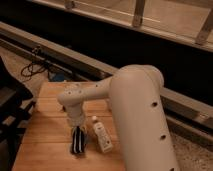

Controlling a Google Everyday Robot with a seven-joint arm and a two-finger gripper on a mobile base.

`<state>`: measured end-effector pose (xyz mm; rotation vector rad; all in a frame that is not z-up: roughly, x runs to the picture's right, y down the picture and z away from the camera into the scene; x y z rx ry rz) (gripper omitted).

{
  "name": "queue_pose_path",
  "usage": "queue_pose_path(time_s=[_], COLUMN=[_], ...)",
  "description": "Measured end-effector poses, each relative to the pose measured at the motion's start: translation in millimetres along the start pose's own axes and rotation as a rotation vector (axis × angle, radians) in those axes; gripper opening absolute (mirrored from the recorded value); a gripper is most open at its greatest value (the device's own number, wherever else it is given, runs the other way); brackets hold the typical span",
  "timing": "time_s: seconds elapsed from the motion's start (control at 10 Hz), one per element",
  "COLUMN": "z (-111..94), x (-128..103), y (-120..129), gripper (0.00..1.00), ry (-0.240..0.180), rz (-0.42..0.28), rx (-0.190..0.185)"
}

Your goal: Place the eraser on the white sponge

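Across the right of the view, the big white arm [135,115] sweeps down and left over the wooden table [45,132], elbow bent above the boards. Down at its end the dark gripper [77,142] points straight at the tabletop, its tips at or just above the wood; whether it's open or gripping anything, I can't tell. Just to its right lies a small white bottle [101,135] on its side. Eraser and sponge — can't make either out here.
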<state>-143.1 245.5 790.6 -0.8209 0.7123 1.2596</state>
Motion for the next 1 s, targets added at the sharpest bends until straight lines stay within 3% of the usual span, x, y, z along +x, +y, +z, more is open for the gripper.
queue_pose_path(time_s=[0.3, 0.7, 0.9, 1.0], z=[-3.1, -10.5, -29.2, -39.6], x=[0.8, 6.5, 10.5, 13.3], y=[0.7, -5.5, -2.9, -0.2], gripper=[0.8, 0.8, 0.79, 0.7], ry=[0.002, -0.03, -0.082, -0.09], rz=[-0.003, -0.005, -0.008, -0.008], rx=[0.003, 0.008, 0.05, 0.061])
